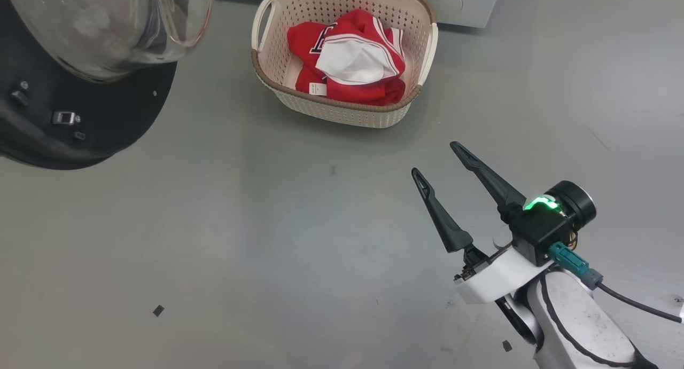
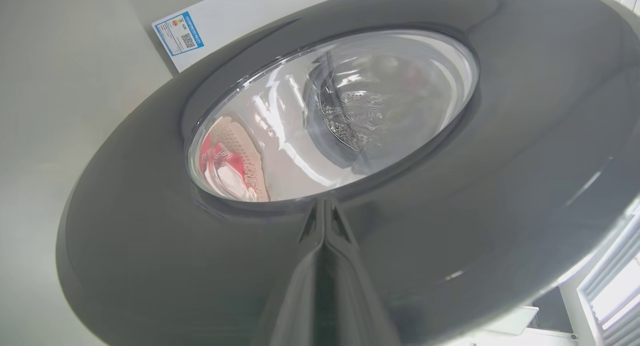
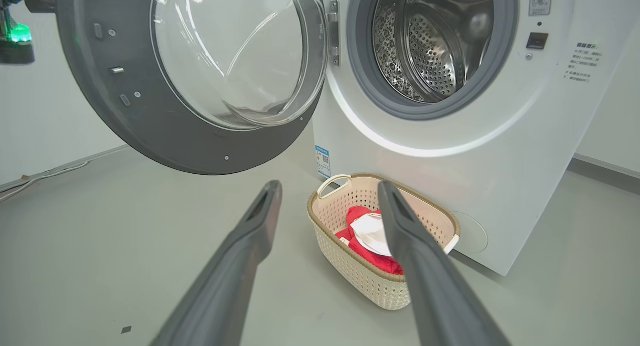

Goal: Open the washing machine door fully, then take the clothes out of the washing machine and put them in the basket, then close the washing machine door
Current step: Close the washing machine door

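Observation:
The washing machine door (image 1: 80, 128) hangs open at the upper left, its glass bowl bulging from the black rim. My left gripper (image 2: 325, 226) is shut, and its tips are at the door's (image 2: 150, 266) glossy outer rim, just below the glass. The washing machine (image 3: 450, 176) stands with its drum (image 3: 430, 45) open and nothing visible inside. In front of it, on the floor, sits the basket (image 1: 347, 112) (image 3: 360, 281). The clothes (image 1: 368, 30) (image 3: 370, 233) lie in it, red pieces with a white one on top. My right gripper (image 1: 435, 158) (image 3: 330, 186) is open and holds nothing, short of the basket.
The grey floor (image 1: 267, 241) spreads between my right arm, the basket and the door. A cable (image 3: 45, 173) runs along the wall at the left. The open door juts out over the floor left of the basket. A blue sticker (image 2: 178, 33) marks the washer's front.

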`<state>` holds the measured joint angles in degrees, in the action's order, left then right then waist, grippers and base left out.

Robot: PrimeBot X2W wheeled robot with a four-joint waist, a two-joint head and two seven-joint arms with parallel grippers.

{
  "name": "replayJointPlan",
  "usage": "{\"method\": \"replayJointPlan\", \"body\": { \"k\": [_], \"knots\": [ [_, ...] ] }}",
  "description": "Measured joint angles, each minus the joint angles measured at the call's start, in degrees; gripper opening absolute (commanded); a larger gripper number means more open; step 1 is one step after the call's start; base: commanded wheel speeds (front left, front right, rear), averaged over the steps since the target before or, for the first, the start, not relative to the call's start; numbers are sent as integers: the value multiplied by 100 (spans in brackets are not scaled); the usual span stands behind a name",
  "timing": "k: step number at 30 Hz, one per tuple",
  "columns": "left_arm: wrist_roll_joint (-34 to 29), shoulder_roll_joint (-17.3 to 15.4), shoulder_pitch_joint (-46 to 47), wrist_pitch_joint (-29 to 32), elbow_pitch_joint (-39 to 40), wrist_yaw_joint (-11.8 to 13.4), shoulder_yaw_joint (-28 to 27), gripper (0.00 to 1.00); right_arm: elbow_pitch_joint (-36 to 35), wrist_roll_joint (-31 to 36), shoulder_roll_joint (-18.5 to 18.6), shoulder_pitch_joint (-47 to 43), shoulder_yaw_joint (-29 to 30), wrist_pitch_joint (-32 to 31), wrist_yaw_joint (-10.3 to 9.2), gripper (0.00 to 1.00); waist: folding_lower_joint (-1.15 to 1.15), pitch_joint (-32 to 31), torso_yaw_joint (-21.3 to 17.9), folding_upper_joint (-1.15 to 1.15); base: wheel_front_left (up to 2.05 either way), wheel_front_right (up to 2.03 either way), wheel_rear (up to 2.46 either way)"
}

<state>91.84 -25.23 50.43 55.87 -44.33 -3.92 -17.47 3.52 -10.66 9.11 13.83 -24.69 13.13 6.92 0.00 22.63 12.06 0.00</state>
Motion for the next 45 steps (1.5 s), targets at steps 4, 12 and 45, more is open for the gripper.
{"method": "replayJointPlan", "body": {
  "k": [4,12,45],
  "knots": [
    [45,201,-68,40,43,-43,0,0,32,-41,-41,0,-10,37,0,100,0,-69,-58,0,0,0,0],
    [310,526,-153,156,208,-76,-63,0,81,-77,-58,0,30,71,0,100,0,-174,-160,0,0,0,0],
    [587,1791,-794,-298,975,-259,-101,0,349,-209,-234,-151,185,105,-62,100,0,-670,-362,0,0,0,0]
  ]
}}
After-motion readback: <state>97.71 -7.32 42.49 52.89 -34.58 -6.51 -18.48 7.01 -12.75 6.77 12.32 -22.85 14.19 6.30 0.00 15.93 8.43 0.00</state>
